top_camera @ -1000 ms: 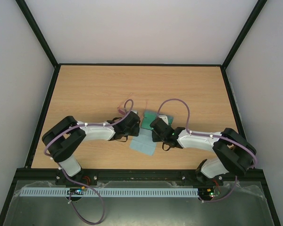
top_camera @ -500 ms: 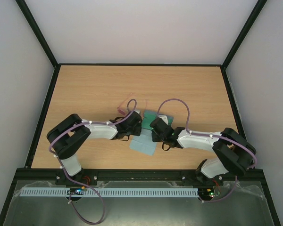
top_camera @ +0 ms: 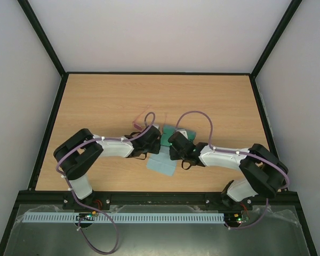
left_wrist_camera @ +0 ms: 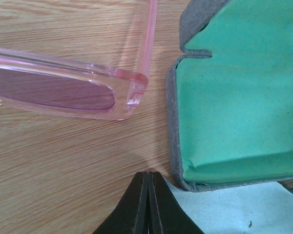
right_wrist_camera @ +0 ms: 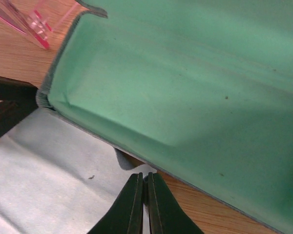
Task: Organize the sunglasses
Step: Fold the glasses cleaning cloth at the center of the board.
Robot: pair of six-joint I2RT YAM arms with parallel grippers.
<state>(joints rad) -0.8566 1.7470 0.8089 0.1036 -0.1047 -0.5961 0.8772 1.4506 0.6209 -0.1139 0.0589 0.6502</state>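
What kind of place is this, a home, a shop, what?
Probably a robotics lab test cell: white panels on a black frame box in a wooden table, with a left arm and right arm bolted at its near edge.

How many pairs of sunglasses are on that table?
1. The pink sunglasses lie beside the open green-lined case, ahead of the left fingers. Others may be hidden.
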